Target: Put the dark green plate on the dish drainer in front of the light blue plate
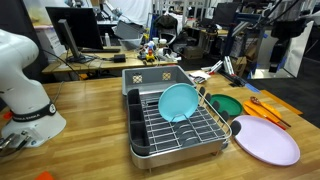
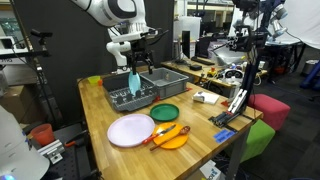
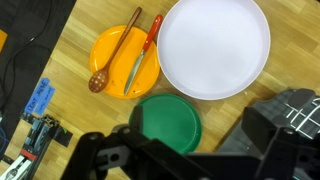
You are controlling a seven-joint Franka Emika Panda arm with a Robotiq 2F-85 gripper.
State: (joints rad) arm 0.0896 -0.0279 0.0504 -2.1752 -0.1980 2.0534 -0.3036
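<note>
The dark green plate (image 1: 226, 104) lies flat on the wooden table beside the dish drainer (image 1: 213, 132); it also shows in an exterior view (image 2: 165, 113) and in the wrist view (image 3: 165, 122). The light blue plate (image 1: 180, 102) stands tilted on the drainer's wire rack, also seen in an exterior view (image 2: 133, 82). My gripper (image 2: 140, 47) is open and empty, high above the table. In the wrist view its fingers (image 3: 197, 123) frame the green plate's right edge from well above. The drainer's corner (image 3: 303, 108) shows at the right.
A large pale lavender plate (image 1: 265, 140) lies next to the green plate, and an orange plate (image 3: 125, 60) holds a wooden spoon and a red-handled utensil. A grey bin (image 2: 165, 80) stands behind the drainer. The table edge is near the orange plate.
</note>
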